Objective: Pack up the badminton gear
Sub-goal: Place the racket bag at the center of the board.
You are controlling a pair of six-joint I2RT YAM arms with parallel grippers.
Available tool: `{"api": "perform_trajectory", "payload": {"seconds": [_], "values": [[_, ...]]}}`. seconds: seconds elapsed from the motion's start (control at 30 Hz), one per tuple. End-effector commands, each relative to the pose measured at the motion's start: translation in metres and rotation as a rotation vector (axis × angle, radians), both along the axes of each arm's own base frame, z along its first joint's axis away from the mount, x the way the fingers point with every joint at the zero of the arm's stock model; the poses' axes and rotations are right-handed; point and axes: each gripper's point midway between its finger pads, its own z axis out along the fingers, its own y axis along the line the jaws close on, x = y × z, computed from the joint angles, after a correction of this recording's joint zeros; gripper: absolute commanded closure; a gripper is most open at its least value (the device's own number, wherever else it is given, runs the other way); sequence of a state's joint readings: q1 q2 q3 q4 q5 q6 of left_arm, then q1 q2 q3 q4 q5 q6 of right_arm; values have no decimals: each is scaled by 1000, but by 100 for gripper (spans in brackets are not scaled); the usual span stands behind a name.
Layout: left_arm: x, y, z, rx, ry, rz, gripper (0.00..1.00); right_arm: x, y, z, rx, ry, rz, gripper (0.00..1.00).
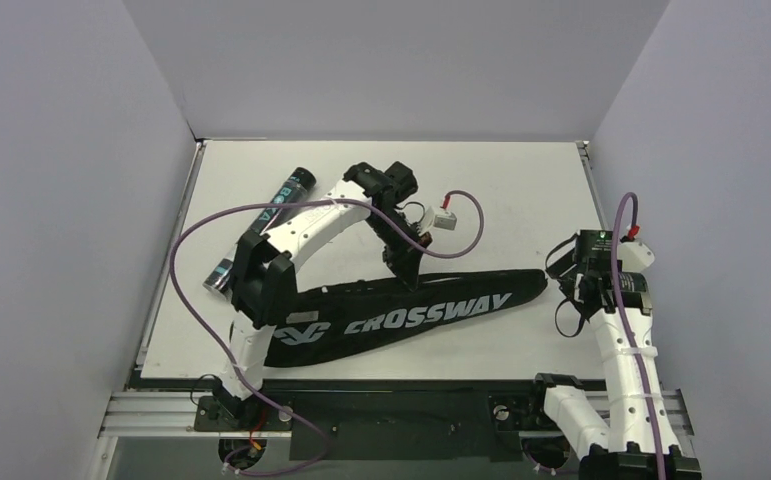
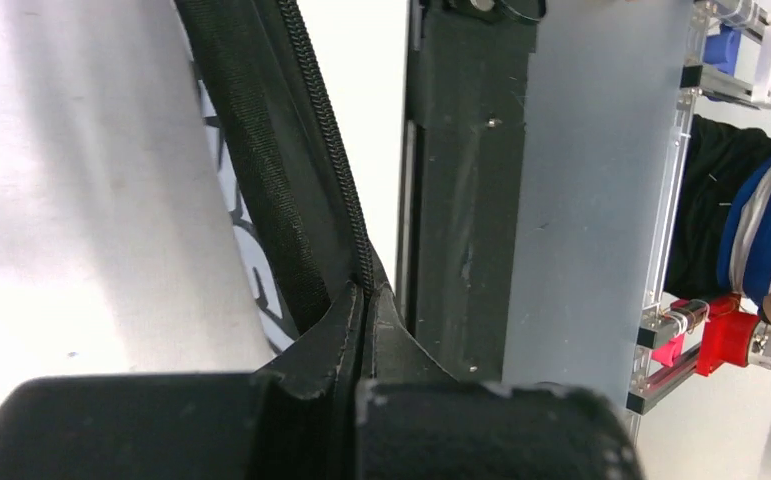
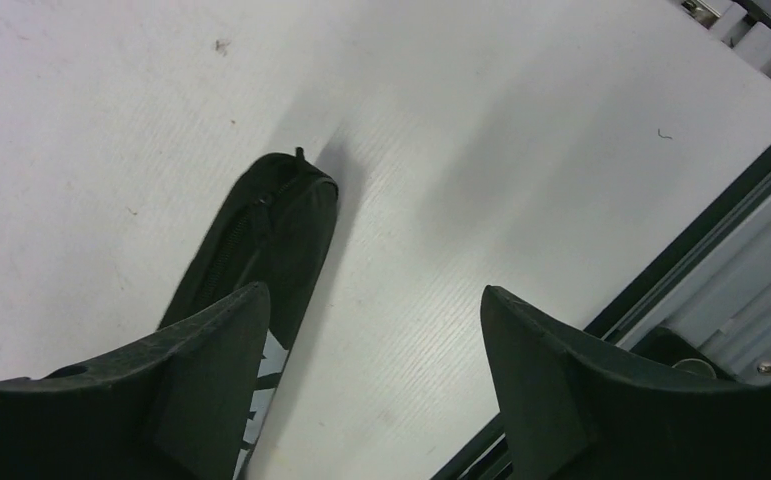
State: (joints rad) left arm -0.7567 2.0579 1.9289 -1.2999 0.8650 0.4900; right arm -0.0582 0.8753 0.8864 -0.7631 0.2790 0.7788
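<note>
White worktop [image 1: 521, 190] here, boxed in by plain pale walls [image 1: 61, 200] on the left, right and far sides, with a metal rail along the near edge. The black bag [image 1: 431, 312] lettered CROSSWAY lies across the near middle, wide end to the left and narrow end tapering right. The left hand [image 2: 364, 300] is down at the bag's far edge, its fingers pinched closed right where the zip runs into them. The right hand [image 3: 373, 300] hangs over the bag's narrow tip, jaws spread wide and gripping nothing. At the far left, the black tube [image 1: 283, 195] with teal print lies slanted, partly hidden under the left arm.
</note>
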Motion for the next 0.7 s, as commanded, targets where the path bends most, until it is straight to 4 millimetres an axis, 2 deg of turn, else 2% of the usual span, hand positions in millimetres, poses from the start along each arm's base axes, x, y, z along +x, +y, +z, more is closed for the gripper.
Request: {"api": "perform_trajectory", "payload": {"seconds": [0.0, 0.1, 0.2, 0.3, 0.37, 0.4, 0.47, 0.57, 0.63, 0.67], "values": [[40, 4, 3, -24, -49, 21, 100, -8, -4, -2, 2, 51, -10, 27], [81, 11, -20, 70, -175, 51, 100, -1, 3, -9, 39, 36, 7, 27], [114, 17, -32, 121, -293, 80, 95, 15, 17, -11, 105, -27, 57, 20], [142, 22, -37, 165, -409, 126, 81, 24, 25, -14, 140, -52, 93, 13], [161, 23, -34, 170, -470, 170, 64, 29, 29, -14, 155, -60, 115, 11], [168, 22, -31, 163, -485, 200, 46, 32, 30, -13, 161, -63, 126, 10], [182, 23, -14, 138, -512, 268, 36, 36, 32, -9, 167, -77, 140, 10], [197, 34, 11, 112, -526, 362, 32, 42, 36, -2, 174, -107, 169, 9], [204, 45, 36, 98, -543, 433, 31, 45, 37, 4, 172, -126, 182, 8], [202, 49, 56, 68, -553, 461, 31, 47, 37, 7, 168, -135, 187, 8]]}}
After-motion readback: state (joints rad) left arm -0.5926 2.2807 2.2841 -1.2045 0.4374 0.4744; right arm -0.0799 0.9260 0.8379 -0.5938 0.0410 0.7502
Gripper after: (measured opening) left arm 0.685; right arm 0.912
